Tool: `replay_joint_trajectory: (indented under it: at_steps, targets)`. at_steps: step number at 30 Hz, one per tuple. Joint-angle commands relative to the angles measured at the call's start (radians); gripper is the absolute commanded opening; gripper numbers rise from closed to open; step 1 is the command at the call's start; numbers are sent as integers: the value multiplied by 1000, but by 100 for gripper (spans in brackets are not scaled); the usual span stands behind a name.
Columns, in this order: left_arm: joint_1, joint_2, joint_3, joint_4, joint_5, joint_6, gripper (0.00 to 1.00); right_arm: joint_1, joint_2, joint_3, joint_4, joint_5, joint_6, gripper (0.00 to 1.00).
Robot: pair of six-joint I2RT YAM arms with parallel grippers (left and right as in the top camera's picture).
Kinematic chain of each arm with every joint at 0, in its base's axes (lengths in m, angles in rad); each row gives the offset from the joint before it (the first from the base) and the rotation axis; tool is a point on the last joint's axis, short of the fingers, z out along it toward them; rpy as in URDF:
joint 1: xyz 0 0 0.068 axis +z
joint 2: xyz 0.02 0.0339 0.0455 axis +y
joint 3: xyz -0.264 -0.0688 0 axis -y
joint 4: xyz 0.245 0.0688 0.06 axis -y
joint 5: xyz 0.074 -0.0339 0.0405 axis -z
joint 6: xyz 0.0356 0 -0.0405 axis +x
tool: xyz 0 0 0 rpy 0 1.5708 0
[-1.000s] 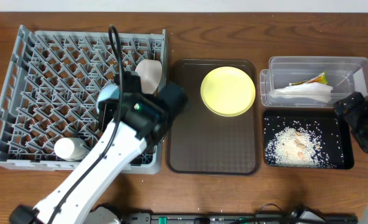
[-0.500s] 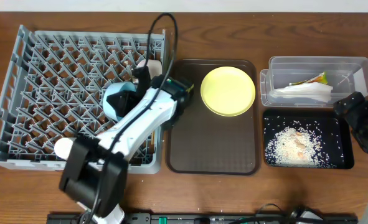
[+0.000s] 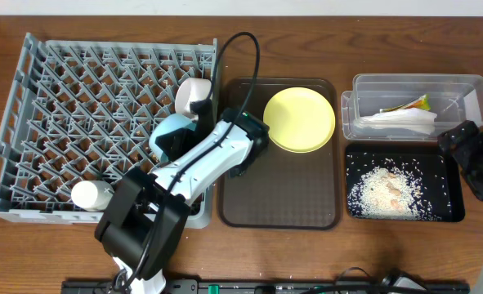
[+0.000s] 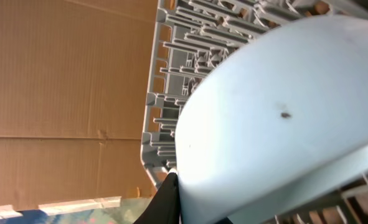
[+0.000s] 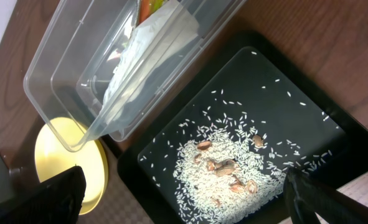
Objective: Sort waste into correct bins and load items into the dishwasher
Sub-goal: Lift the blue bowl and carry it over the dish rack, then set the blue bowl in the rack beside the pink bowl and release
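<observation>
My left gripper (image 3: pixel 194 124) is shut on the rim of the light blue bowl (image 3: pixel 169 135), held on its side over the right part of the grey dish rack (image 3: pixel 61 98). In the left wrist view the bowl (image 4: pixel 283 112) fills much of the right half of the frame, with one black finger (image 4: pixel 168 199) against it. A white bowl (image 3: pixel 194 96) stands in the rack just behind. The yellow plate (image 3: pixel 298 120) lies on the brown tray. My right gripper (image 3: pixel 458 147) is open and empty above the black tray (image 3: pixel 449 214) of rice scraps (image 5: pixel 218 171). The napkin (image 3: pixel 400 122) and wrapper (image 3: pixel 417 104) lie in the clear tub (image 3: pixel 462 86). The chopsticks are out of view.
The dark brown serving tray (image 3: pixel 278 188) sits between the rack and the bins. A small white round item (image 3: pixel 90 194) rests at the rack's front edge. Bare wooden table runs along the front and back. The left arm's cable arcs over the rack's right edge.
My left arm has swung right across the rack with the light blue bowl, which now sits nearer the rack's right edge. The white bowl is uncovered. The right arm has not moved.
</observation>
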Motion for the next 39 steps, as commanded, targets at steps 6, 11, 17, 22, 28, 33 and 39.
replay_joint_trajectory:
  at_steps: [6, 11, 17, 22, 28, 33, 39]
  targets:
    - [-42, 14, -8, -90, 78, -44, 8, -4, -10, 2, 1, -7, -11, 99]
    - [-43, 14, -8, -89, 182, -60, 17, -4, -10, 2, 1, -7, -10, 99]
    - [-43, 14, -8, -51, 303, -60, 17, -4, -10, 2, 1, -7, -10, 99]
    - [-43, 14, 0, -44, 358, -60, 41, -4, -10, 2, 1, -7, -10, 99]
    - [-53, 3, 43, -39, 406, -60, 50, -4, -10, 2, 1, -7, -10, 99]
    - [-82, -47, 100, -19, 434, -59, 68, -4, -10, 2, 2, -7, -10, 99]
    - [-97, -143, 154, 21, 524, -30, 82, -4, -10, 2, 1, -7, -10, 99]
